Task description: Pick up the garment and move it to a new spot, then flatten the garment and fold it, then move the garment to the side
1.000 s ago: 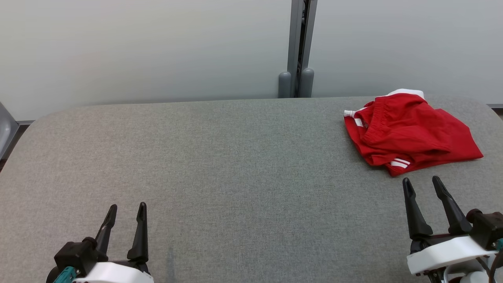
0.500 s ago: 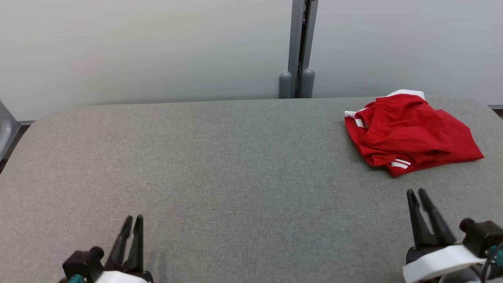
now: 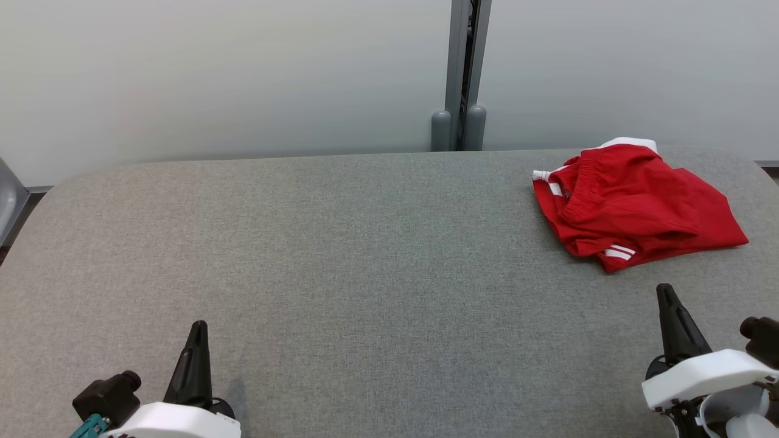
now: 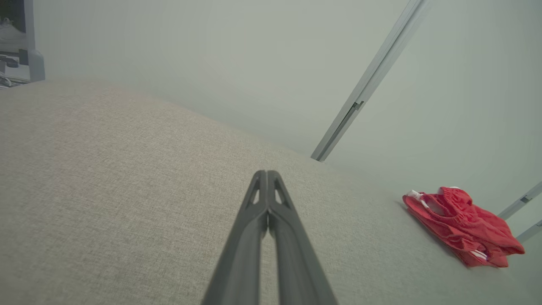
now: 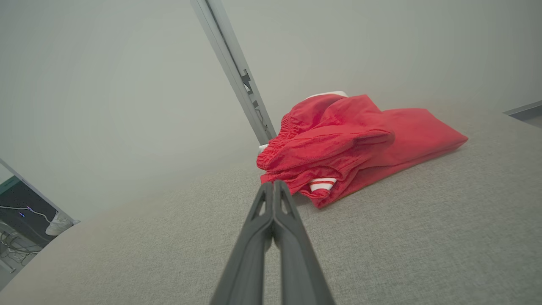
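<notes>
The garment [image 3: 633, 204] is a pair of red shorts with white stripes, lying crumpled at the far right of the grey table [image 3: 365, 243]. My right gripper [image 3: 664, 293] is shut with nothing in it, just short of the garment's near edge. In the right wrist view the closed tips [image 5: 273, 186] point at the garment [image 5: 351, 144] a short way ahead. My left gripper [image 3: 198, 330] is shut and empty at the table's near left. The left wrist view shows its fingers [image 4: 267, 178] pressed together, with the garment [image 4: 463, 226] far off to the right.
A pale wall runs behind the table, split by a grey upright post [image 3: 461, 73] at the far edge. The grey fabric between the two grippers is bare. The table's rounded corners fall away at far left and far right.
Both grippers have closed from wide open to fully shut. Both dipped toward the bottom edge, then rose again slightly. The garment has not moved.
</notes>
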Robot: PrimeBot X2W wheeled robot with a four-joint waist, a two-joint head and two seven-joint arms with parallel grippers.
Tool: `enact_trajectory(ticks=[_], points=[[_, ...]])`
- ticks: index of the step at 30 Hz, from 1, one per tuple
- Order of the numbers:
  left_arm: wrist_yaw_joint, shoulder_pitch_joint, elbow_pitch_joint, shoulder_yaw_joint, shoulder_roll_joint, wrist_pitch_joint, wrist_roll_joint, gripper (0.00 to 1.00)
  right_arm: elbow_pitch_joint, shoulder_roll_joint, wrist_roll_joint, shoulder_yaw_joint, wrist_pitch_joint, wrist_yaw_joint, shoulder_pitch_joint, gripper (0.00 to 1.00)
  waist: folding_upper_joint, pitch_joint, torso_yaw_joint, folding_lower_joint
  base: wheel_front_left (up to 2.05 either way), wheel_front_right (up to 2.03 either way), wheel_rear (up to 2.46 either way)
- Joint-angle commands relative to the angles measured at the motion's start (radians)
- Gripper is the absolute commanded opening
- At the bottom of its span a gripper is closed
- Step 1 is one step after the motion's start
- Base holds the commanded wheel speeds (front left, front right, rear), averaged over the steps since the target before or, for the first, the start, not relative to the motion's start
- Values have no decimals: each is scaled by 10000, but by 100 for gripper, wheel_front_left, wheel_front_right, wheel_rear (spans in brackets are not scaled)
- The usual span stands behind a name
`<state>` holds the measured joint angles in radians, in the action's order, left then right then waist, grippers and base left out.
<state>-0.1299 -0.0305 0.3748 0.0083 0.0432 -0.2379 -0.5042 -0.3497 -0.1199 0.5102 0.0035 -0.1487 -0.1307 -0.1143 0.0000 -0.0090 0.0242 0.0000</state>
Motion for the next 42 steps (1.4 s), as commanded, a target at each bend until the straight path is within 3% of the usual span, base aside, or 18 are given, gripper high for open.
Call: enact_trajectory(ticks=[1,42], points=[[-2,-421,-62,-30,49,14,-456,0,-18,-28,396,-204,182,0,-483,0,0,3,-3,0,0,0,0],[-7,-2084,613,-359,72,336,-5926,0,-1845,81,5144,-1656,2601,-5,-2630,0,0,78,-81,0,0,0,0]])
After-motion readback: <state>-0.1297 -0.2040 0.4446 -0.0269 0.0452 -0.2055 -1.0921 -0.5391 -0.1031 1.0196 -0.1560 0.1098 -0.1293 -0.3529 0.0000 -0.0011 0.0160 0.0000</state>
